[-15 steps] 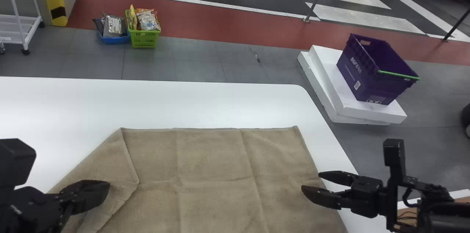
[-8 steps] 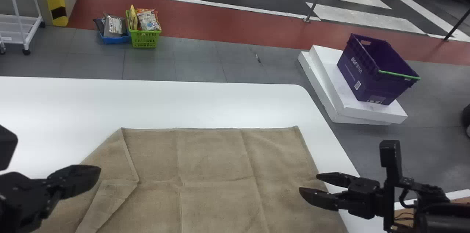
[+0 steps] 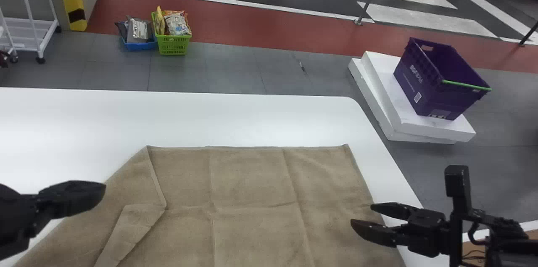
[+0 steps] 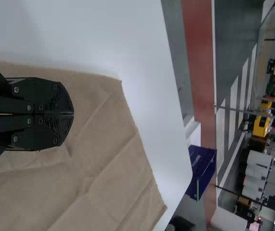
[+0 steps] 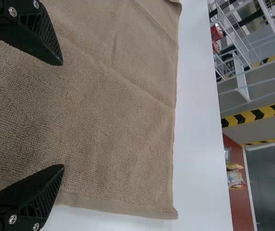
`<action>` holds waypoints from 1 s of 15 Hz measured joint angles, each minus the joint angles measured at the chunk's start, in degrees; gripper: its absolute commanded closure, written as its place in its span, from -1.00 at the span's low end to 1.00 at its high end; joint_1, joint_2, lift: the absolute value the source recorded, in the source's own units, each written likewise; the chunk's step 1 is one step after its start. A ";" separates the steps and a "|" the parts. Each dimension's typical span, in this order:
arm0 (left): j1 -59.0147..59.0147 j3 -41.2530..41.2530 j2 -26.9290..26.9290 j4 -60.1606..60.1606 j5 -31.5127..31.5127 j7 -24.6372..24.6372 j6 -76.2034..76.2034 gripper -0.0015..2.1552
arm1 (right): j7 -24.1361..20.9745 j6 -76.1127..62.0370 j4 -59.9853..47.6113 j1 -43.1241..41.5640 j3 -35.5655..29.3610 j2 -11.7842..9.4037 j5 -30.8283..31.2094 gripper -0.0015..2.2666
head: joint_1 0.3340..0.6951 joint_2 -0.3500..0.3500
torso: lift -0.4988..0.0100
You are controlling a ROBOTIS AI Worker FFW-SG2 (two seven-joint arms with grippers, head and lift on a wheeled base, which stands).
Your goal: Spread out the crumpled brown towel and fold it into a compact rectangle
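The brown towel (image 3: 252, 183) lies mostly flat on the white table, creased, with its left side slanting and a flap folded over near the left. At the left of the head view my left gripper (image 3: 103, 187) is over the towel's left edge. In the left wrist view that gripper (image 4: 73, 114) is shut, its fingertips pressed together above the brown cloth with nothing visible between them. My right gripper (image 3: 359, 214) is at the towel's right edge; the right wrist view has this gripper (image 5: 62, 115) open above the cloth, fingers wide apart.
The white table (image 3: 235, 120) extends beyond the towel's far edge. On the floor past its right corner, a purple crate (image 3: 437, 82) stands on white slabs (image 3: 403, 120). Farther back left are a green basket (image 3: 173, 45) and a blue basket (image 3: 138, 45) holding packets.
My left gripper has moved left and up in the head view, off the folded flap, which now shows more fully. The whole scene has shifted slightly right. My right gripper stays by the right edge, open.
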 measured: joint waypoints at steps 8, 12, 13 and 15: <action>2.42 -4.97 0.16 2.23 -0.53 2.89 -2.63 -0.35 | 0.09 0.00 0.18 0.12 0.36 0.15 0.15 -0.97 | 1.00 -1.00 | 0.46; 1.95 -6.49 -0.32 2.12 -0.82 3.78 -2.89 -0.34 | 0.26 -0.01 0.20 0.48 0.07 0.15 0.06 -0.97 | 1.00 -1.00 | 0.46; 1.68 -6.89 -0.34 2.35 -1.19 3.90 -2.90 -0.34 | 0.28 -0.06 0.20 0.59 -0.09 0.14 -0.04 -0.97 | 1.00 -1.00 | 0.46; 1.22 -7.54 -0.34 3.42 -1.84 4.74 -3.22 -0.34 | 0.35 -0.15 0.20 0.77 -0.37 0.05 -0.25 -0.97 | 1.00 -1.00 | 0.46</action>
